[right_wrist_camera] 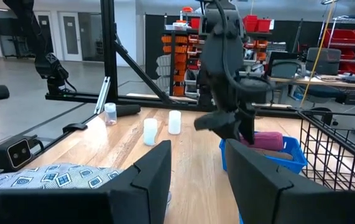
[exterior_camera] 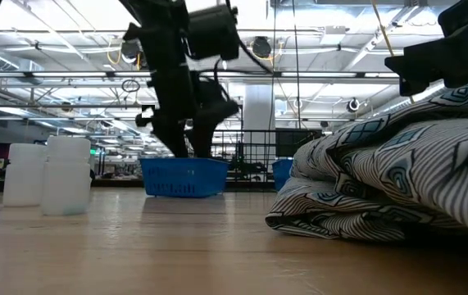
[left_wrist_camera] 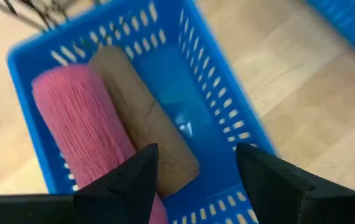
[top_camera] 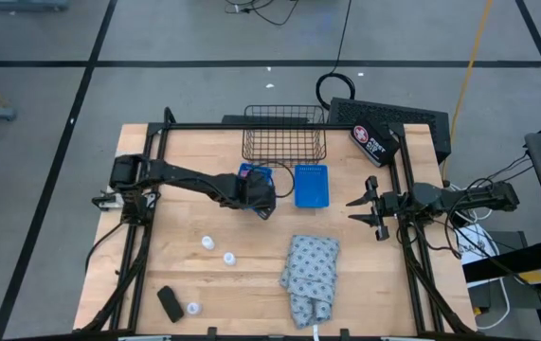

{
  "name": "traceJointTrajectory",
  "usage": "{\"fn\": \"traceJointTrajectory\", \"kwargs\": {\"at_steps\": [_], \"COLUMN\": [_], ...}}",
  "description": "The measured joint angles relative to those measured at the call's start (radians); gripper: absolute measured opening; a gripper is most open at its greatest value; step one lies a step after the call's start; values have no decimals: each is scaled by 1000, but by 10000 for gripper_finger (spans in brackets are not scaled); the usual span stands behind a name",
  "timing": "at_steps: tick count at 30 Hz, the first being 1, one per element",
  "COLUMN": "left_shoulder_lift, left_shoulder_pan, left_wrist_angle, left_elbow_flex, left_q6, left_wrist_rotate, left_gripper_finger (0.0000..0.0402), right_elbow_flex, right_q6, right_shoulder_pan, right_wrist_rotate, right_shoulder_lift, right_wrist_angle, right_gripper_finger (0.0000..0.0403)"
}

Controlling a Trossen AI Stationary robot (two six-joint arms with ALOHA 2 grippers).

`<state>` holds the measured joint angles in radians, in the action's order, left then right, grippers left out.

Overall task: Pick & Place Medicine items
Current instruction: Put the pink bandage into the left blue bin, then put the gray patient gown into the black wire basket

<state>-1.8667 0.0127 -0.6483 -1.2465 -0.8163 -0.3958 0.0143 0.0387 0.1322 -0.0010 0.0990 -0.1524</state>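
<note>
The left gripper (left_wrist_camera: 193, 180) hangs directly over a small blue perforated plastic basket (left_wrist_camera: 227, 99), its two dark fingers apart and clamped on nothing; beneath them, inside that basket, a pink ribbed oblong roll (left_wrist_camera: 78, 124) and a brown oblong roll (left_wrist_camera: 143, 115) lie side by side, touching along their length, the brown one nearer the basket's bare blue floor; seen from above, the same basket (top_camera: 254, 173) sits just in front of a black wire basket (top_camera: 284, 133), with a second blue plastic basket (top_camera: 312, 186) just beside it; farther toward the table's front, small white round bottles (top_camera: 208, 242) stand well apart on the pale wooden tabletop (top_camera: 185, 152), one more beside a black oblong piece (top_camera: 169, 302) near the front left corner; a grey-blue patterned cloth (top_camera: 308, 275) lies folded at centre front; the right gripper (top_camera: 363, 210) waits at the table's right side, fingers apart and empty, near a black pouch with a red-and-white label (top_camera: 372, 142). By this look, two pieces are placed and the bottles and black piece remain. The likely hazards: a finger lifting out could clip the light basket's wall and drag or tip it; the tiny bottles could topple or roll under an off-centre pinch.
</note>
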Motion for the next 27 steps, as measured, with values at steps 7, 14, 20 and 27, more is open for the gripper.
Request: {"fn": "traceJointTrajectory", "kwargs": {"at_steps": [7,14,20,27], "left_shoulder_lift": [-36,11,65,197], "left_shoulder_pan": [6,7,7,-14], "left_wrist_angle": [2,57,100,102], "left_elbow_flex": [0,0,0,0], "left_q6": [-48,-20,32,112], "left_wrist_rotate": [-1,13,34,57], "left_gripper_finger": [223,223,223,223], "right_elbow_flex": [0,0,0,0], "right_q6": [0,0,0,0], "right_shoulder_pan": [0,0,0,0], "right_wrist_rotate": [0,0,0,0], "right_shoulder_lift": [0,0,0,0], "right_wrist_angle": [0,0,2,1], "right_gripper_finger": [139,139,139,139]}}
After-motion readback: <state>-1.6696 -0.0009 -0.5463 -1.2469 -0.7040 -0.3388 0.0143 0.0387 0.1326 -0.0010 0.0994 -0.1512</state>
